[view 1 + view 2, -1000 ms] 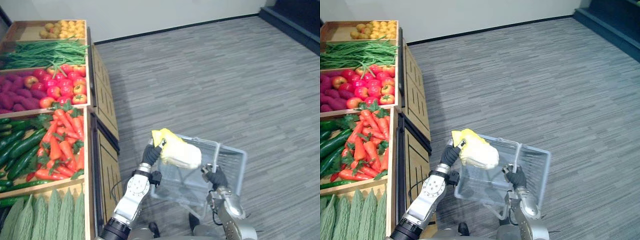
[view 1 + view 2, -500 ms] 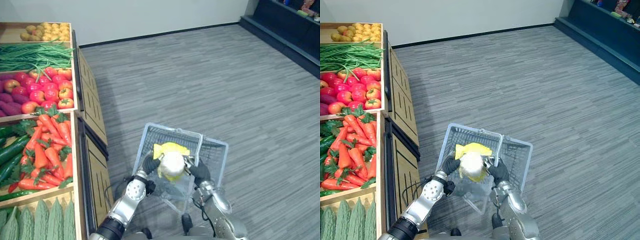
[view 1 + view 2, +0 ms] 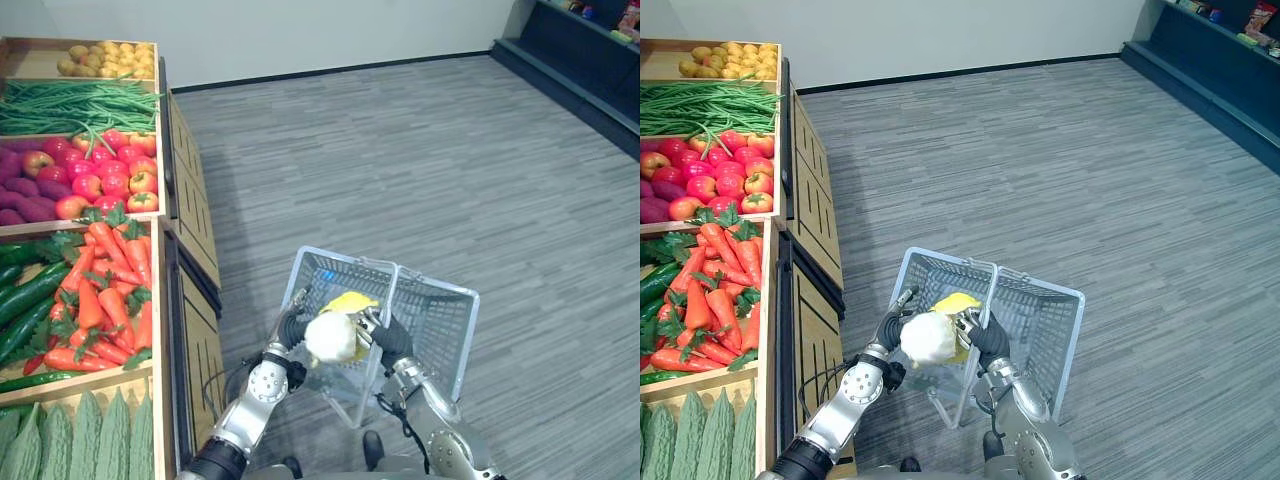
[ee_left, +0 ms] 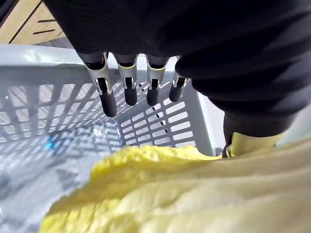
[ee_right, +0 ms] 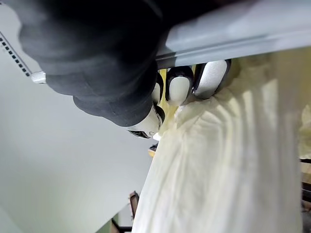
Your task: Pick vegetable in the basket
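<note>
A pale napa cabbage [image 3: 333, 337] with yellow leaves hangs over the near end of the grey plastic basket [image 3: 440, 290], between my two hands. My left hand [image 3: 289, 327] is just left of it, open, with its fingers [image 4: 130, 92] straight and pointing over the basket wall [image 4: 43, 107]. In the left wrist view the cabbage [image 4: 184, 194] lies right under the palm. My right hand [image 3: 388, 338] is shut on the cabbage, its fingers [image 5: 180, 87] and thumb pinching it, with the basket handle close beside them.
A wooden produce stand [image 3: 190, 250] runs along the left, holding carrots [image 3: 105, 300], cucumbers [image 3: 25, 300], tomatoes [image 3: 100, 175], green beans [image 3: 80, 100] and bitter gourds [image 3: 90, 440]. Grey plank floor [image 3: 450, 160] spreads to the right. A dark low shelf [image 3: 570, 50] lines the far right.
My left hand's fingers have uncurled from the cabbage and now stand straight. The cabbage has come down from above the basket to its near end. The camera has shifted.
</note>
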You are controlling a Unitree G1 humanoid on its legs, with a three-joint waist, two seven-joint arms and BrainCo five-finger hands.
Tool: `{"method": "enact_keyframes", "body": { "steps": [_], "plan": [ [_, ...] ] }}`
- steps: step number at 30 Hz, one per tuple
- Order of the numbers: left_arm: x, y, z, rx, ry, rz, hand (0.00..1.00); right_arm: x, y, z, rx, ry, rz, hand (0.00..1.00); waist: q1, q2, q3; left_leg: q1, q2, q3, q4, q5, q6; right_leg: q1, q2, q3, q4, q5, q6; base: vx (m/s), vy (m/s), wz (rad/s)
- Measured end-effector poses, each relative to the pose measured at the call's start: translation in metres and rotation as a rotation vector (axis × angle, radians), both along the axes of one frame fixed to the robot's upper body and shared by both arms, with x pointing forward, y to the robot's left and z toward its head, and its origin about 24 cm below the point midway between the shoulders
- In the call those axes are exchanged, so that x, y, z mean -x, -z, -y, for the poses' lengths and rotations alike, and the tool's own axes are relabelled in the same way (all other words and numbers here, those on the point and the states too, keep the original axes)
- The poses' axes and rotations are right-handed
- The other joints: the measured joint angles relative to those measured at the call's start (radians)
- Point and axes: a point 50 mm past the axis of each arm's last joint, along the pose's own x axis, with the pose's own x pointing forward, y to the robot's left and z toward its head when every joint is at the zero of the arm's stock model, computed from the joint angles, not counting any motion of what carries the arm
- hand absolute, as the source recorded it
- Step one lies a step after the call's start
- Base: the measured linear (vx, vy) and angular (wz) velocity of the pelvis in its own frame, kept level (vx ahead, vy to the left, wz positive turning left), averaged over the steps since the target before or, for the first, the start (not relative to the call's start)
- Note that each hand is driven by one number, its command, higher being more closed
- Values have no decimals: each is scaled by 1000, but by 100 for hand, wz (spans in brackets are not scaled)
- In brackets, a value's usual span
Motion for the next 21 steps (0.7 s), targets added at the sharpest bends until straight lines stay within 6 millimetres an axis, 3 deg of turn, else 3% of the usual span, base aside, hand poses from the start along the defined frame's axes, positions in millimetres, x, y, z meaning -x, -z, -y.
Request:
{"method": "enact_keyframes", "body": {
  "steps": [7, 11, 14, 16, 19, 21],
  "plan": [
    [-1, -13, 4, 33, 42, 52, 0, 18, 41, 12, 13, 37, -187, 100, 0, 3, -25, 10, -12, -18, -34, 20, 0, 4, -5, -18, 2, -11, 8, -30, -5, 8],
    [-2, -17, 4, 40, 46, 73, 0, 19, 41, 14, 0, 39, -189, 100, -1, 0, -29, 18, -9, -18, -53, 29, -10, 3, -5, -19, 2, -13, 6, -19, -3, -1],
    [-3, -35, 3, 132, 33, 139, 0, 23, 50, 19, -9, 39, -218, 100, 1, -4, -59, 19, -10, -19, -67, 40, -9, -5, -6, -22, 2, -13, 6, 37, 14, 1],
    [0, -43, -5, 215, -27, 171, 0, 27, 53, 23, 64, 53, -221, 100, 2, -4, -60, 21, -10, -19, -68, 40, -9, -2, -7, -23, 3, -13, 6, 18, 14, 2],
    [5, -40, -19, 239, -94, 161, 0, 30, 61, 31, 122, 74, -251, 100, 8, -3, -60, 31, -10, -20, -70, 39, -9, 7, -7, -23, 3, -13, 6, 0, 0, 0],
    [23, -34, -45, 296, -252, 148, 0, 33, 66, 60, 239, 203, -282, 100, 18, -2, -60, 33, -11, -19, -89, 38, -9, 8, -6, -25, 3, -15, 9, -48, -5, -3]
  ]
}}
